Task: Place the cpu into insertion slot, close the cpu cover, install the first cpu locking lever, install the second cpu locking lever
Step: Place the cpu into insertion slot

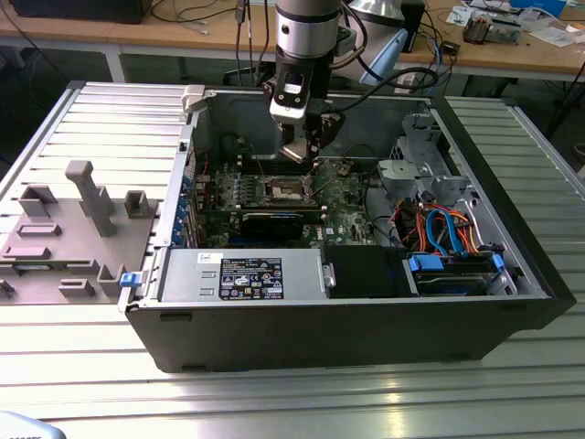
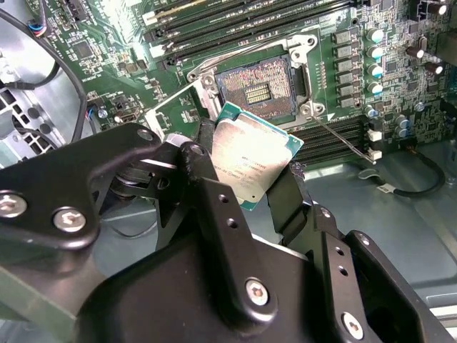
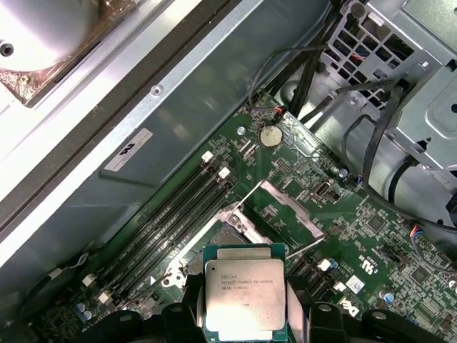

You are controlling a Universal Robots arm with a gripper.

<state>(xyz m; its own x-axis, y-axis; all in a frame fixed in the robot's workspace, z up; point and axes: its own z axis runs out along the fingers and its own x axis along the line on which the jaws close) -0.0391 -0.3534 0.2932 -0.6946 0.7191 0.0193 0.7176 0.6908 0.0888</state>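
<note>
Hand: the hand (image 2: pixel 250 170) has its two black fingers (image 2: pixel 285 200) clamped on opposite edges of the cpu (image 2: pixel 251 158); in the first wrist view the cpu (image 3: pixel 245 294) sits square between them, metal top facing the camera.
Cpu position: held in the air above the green motherboard (image 2: pixel 357 107), close to the insertion slot (image 2: pixel 257 89) but not in it.
Insertion slot: open, its dark contact field bare; in the first wrist view the slot (image 3: pixel 227 232) is partly hidden behind the held chip.
Cpu cover: the cpu cover (image 3: pixel 293 202) stands raised at the slot's edge, not closed.
Locking lever: one thin wire lever (image 2: pixel 343 139) is swung out beside the slot; I cannot tell where a second one is.
Count: one cpu, one insertion slot, one cpu cover, two fingers, one computer case (image 1: pixel 366 329).
Arm pose: in the exterior view the arm (image 1: pixel 306 27) comes straight down from above, and the hand (image 1: pixel 302 151) hangs inside the open case over the slot (image 1: pixel 285 190).
Setting: the case lies on its side on a ribbed metal bench (image 1: pixel 274 402), with a grey fixture (image 1: pixel 82 210) at the exterior view's left.
</note>
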